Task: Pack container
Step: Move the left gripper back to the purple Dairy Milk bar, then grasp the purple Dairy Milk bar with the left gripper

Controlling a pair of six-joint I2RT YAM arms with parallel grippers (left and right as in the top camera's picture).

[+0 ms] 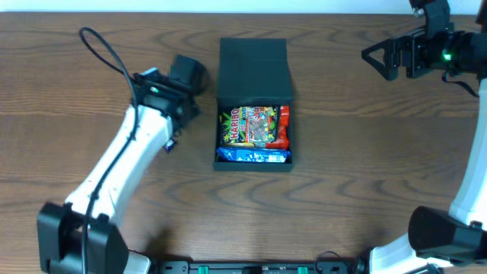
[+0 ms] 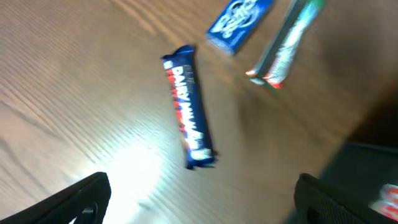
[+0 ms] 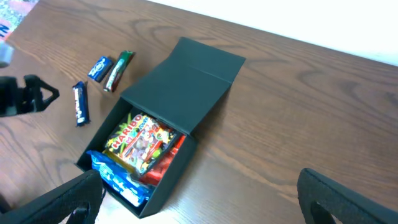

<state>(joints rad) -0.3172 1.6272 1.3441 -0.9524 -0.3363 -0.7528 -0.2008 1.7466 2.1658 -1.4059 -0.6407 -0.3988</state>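
- Left gripper [image 1: 190, 74]: jaws as wide as they go, nothing in them. It hangs over the desk [image 1: 342, 190] just left of the container's lid.
- Its wrist view looks down at a slant on a Dairy Milk bar [image 2: 188, 106] lying flat on the wood. A small blue packet [image 2: 239, 22] and a green stick packet [image 2: 286, 46] lie side by side a bit past it. From overhead these three are mostly hidden under the left arm.
- Right gripper [image 1: 374, 59]: also wide open and empty, up by the far right corner of the desk, well apart from everything else.
- Container [image 1: 255, 68]: about midway between the left and right edges, sitting a little closer to the far edge than the near one. The loose snacks are off to its left.
- Its long axis runs from near edge to far edge. The lid is folded back toward the far edge, and the open compartment is at the near end with its mouth facing up.
- Inside there's a Haribo bag [image 1: 251, 125] on top, a red packet [image 1: 284, 125] along the right wall and a blue packet [image 1: 253, 155] against the near wall.
- The desk is dark brown wood grain, with a bright glare patch [image 2: 134, 168] in the left wrist view.
- Beyond the far edge it's just a plain white background [image 1: 228, 6]. Can't tell what it is.
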